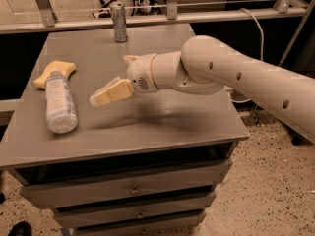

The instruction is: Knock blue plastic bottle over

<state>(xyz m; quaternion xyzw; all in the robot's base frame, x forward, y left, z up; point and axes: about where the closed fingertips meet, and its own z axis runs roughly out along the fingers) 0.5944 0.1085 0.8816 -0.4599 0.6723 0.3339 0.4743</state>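
Note:
The blue plastic bottle (60,102) lies on its side near the left edge of the grey table (187,127). Its cap end points to the back and touches a yellow sponge (53,69). My gripper (112,80) hovers just above the table to the right of the bottle, a short gap away from it. It is open and empty, with one cream finger (114,92) pointing left toward the bottle. The white arm (236,73) reaches in from the right.
A slim silver can (118,21) stands upright at the back of the table. The table has drawers below its front edge (133,188). A metal rail (206,14) runs behind it. Speckled floor lies to the right.

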